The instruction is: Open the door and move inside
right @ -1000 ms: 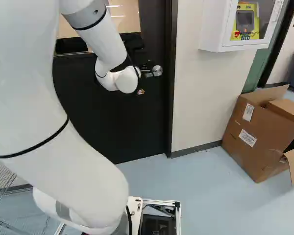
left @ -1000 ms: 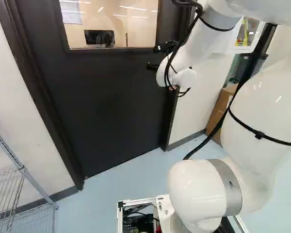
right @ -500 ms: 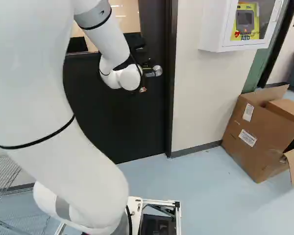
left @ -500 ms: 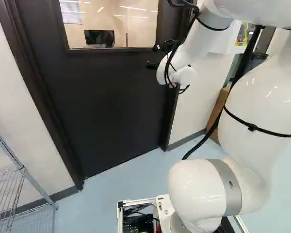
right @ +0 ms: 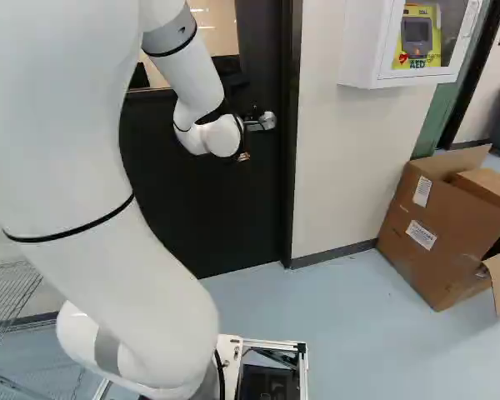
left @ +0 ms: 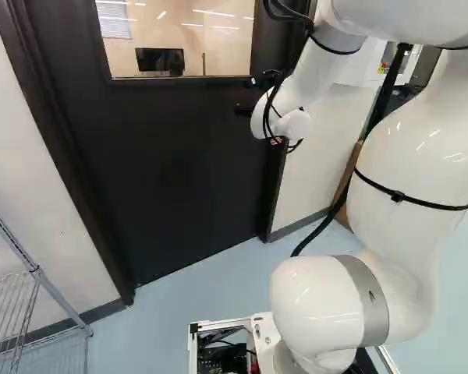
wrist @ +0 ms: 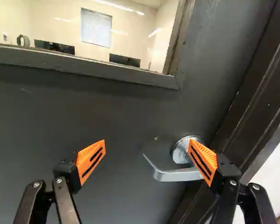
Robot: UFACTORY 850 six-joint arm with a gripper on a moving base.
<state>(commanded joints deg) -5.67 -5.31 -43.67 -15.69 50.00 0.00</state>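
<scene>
The gripper [right: 244,156] has its fingers spread wide before the dark windowed door [left: 164,164], which stands closed. The silver lever handle [wrist: 175,175], at the upper middle of the right base view, extends across part of the gap between them, its base partly hidden by one orange pad [wrist: 204,161]; contact cannot be told.

Rounded white arm [left: 405,148] — grey bands [left: 368,300], black cables [left: 384,97]
</scene>
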